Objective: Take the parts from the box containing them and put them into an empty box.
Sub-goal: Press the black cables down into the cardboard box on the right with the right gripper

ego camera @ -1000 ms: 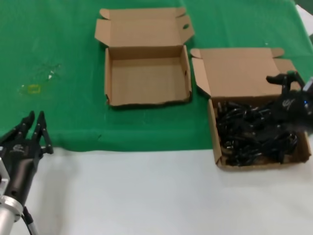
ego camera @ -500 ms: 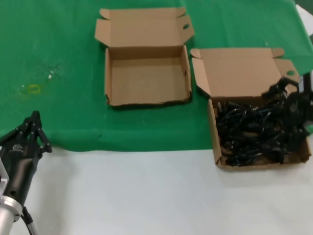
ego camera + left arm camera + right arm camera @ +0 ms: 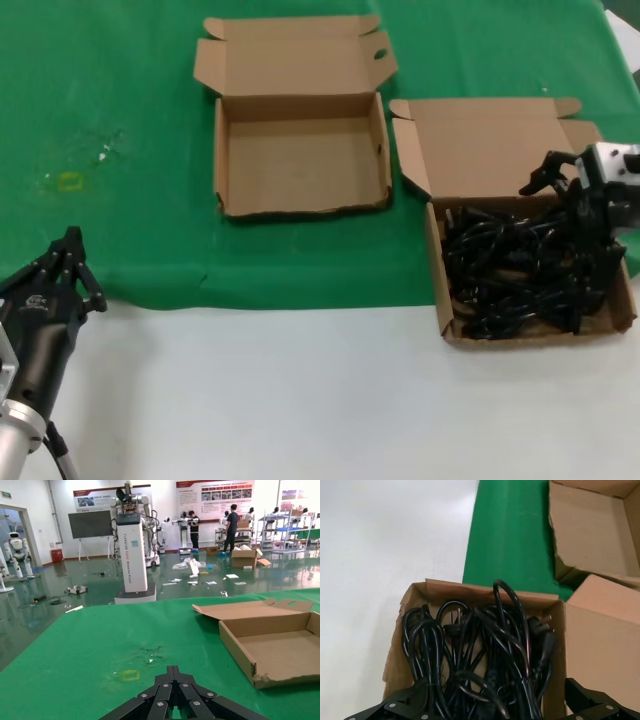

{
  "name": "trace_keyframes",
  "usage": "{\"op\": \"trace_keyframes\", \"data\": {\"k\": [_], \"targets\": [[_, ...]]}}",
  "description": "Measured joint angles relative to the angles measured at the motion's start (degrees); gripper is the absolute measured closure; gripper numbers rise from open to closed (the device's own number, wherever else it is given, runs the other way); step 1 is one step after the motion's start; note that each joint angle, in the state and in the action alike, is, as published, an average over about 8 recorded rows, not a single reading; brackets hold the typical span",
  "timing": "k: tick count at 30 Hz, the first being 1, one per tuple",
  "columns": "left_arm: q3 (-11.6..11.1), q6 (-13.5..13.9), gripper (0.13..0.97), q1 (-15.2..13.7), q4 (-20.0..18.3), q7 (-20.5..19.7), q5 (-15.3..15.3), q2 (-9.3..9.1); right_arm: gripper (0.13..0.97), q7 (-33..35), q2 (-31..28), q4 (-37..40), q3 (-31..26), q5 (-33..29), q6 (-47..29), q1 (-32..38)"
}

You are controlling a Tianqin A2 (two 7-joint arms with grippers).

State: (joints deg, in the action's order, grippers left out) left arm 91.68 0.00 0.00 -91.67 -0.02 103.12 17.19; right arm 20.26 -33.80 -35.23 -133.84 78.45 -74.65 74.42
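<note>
Right end effector (image 3: 560,185), fingers spread apart, hangs over the cords (image 3: 520,270) piled in the larger box (image 3: 470,140); left end effector (image 3: 68,262), fingers together, is held above the counter's (image 3: 300,390) near left.

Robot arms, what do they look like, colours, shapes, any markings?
The left hand is matte black, with slim jointed fingers studded with small silver screws, a small white logo on its black body, a silver cylindrical wrist section and a thin black cable beside it. The right hand is also black with link-like fingers, mounted on a light grey wrist block.
</note>
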Motion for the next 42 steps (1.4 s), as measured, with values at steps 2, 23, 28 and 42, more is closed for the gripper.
{"op": "trace_keyframes", "data": {"k": [2,23,28,42], "targets": [[0.00,0.00,0.953,0.00,0.00,0.00,0.00,0.00,0.129,1.10,1.12,1.59,0.15,-0.66,-0.25,0.65],[0.00,0.00,0.953,0.00,0.00,0.00,0.00,0.00,0.213,2.88,2.66,3.60,2.22,-5.69,-2.35,1.52],[0.00,0.00,0.953,0.00,0.00,0.00,0.00,0.00,0.268,2.41,2.36,2.66,2.67,-6.44,-2.51,1.03],[0.00,0.00,0.953,0.00,0.00,0.00,0.00,0.00,0.574,1.86,2.48,1.87,3.54,-8.02,-2.70,1.54]]}}
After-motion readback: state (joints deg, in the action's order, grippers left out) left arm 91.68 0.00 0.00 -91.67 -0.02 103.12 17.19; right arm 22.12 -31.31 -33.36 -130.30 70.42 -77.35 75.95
